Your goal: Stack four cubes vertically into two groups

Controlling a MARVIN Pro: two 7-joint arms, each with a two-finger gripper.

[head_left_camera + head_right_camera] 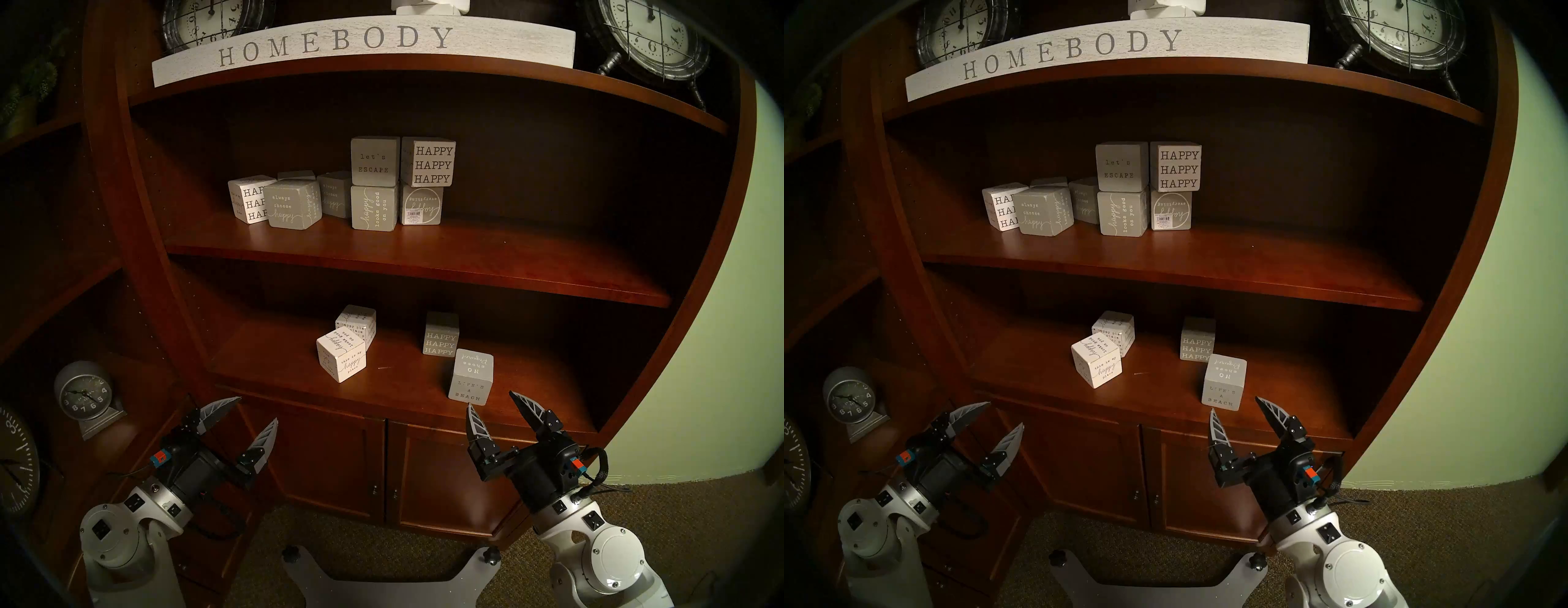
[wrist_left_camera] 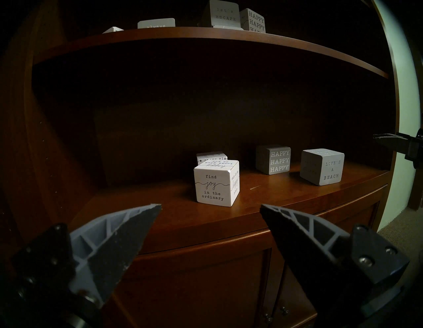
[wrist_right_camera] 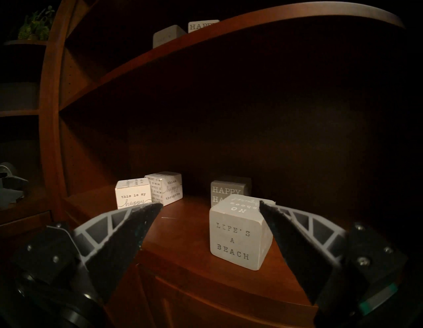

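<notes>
Four cubes stand singly on the lower shelf. On the left, a white cube reading "this is my happy place" touches a second white cube behind it. On the right are a grey "HAPPY HAPPY HAPPY" cube and, nearer the edge, a grey "LIFE'S A BEACH" cube. My right gripper is open just in front of the beach cube, not touching it. My left gripper is open, low and left of the shelf front, facing the front white cube.
The upper shelf carries several other lettered cubes, with two stacks of two near its middle. A HOMEBODY sign and clocks sit on top. Cabinet doors lie below, and a small clock stands at the left.
</notes>
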